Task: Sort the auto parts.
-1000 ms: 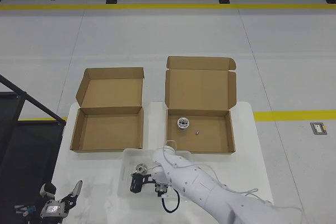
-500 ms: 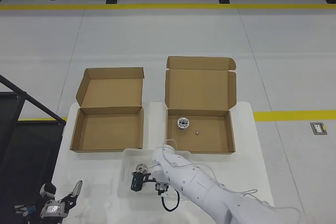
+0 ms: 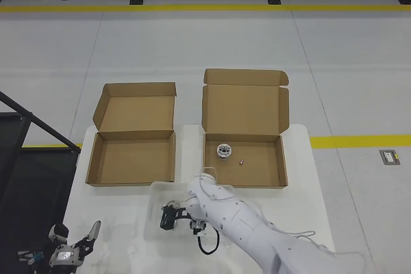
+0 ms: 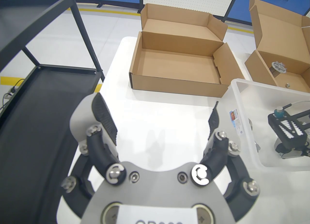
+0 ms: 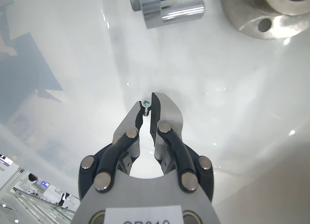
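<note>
My right gripper (image 5: pixel 146 103) is down inside the clear plastic bin (image 3: pixel 155 198), shut on a small silver screw (image 5: pixel 146 110) pinched at its fingertips. Farther along the bin floor lie a metal clamp with a rod (image 5: pixel 155 7) and a round steel flange (image 5: pixel 264 9). In the top view this gripper (image 3: pixel 168 219) is at the bin's middle. The right cardboard box (image 3: pixel 260 179) holds a round toothed part (image 3: pixel 223 150) and a small fastener (image 3: pixel 241 162). My left gripper (image 4: pixel 159 123) hangs open over the table's near left corner, holding nothing.
The left cardboard box (image 3: pixel 131 159) stands open with nothing in it, its lid folded back. A black metal rack (image 4: pixel 36 118) stands just off the table's left edge. Bare white tabletop (image 4: pixel 157 118) lies in front of the left box, left of the bin.
My right gripper has shifted slightly toward the far side inside the bin. The left arm has not moved.
</note>
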You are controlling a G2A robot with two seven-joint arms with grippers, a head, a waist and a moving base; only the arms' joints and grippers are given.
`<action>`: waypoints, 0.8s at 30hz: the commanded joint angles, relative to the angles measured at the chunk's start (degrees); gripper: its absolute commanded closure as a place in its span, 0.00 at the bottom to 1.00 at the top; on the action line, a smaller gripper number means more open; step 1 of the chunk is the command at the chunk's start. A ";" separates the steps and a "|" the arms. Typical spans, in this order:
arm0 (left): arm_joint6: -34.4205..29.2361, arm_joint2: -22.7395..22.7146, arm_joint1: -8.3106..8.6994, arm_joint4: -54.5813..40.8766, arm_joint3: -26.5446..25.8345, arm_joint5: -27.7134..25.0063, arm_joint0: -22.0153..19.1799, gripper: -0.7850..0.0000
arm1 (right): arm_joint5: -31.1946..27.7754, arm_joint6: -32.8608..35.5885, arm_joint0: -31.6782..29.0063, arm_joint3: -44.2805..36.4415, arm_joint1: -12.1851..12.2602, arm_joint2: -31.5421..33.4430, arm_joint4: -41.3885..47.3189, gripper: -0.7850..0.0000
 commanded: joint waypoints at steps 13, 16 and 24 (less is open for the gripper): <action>0.00 0.00 0.00 0.00 0.00 0.00 0.00 0.00 | 6.49 -4.13 6.66 -7.68 5.88 7.54 0.44 1.00; 0.00 0.00 0.00 0.00 0.00 0.00 0.00 0.00 | 9.66 -2.94 6.56 -13.07 8.72 10.63 0.81 1.00; 0.00 0.00 0.00 0.00 0.00 0.00 0.00 0.00 | 14.00 2.35 -0.70 -34.67 18.66 23.12 -1.04 1.00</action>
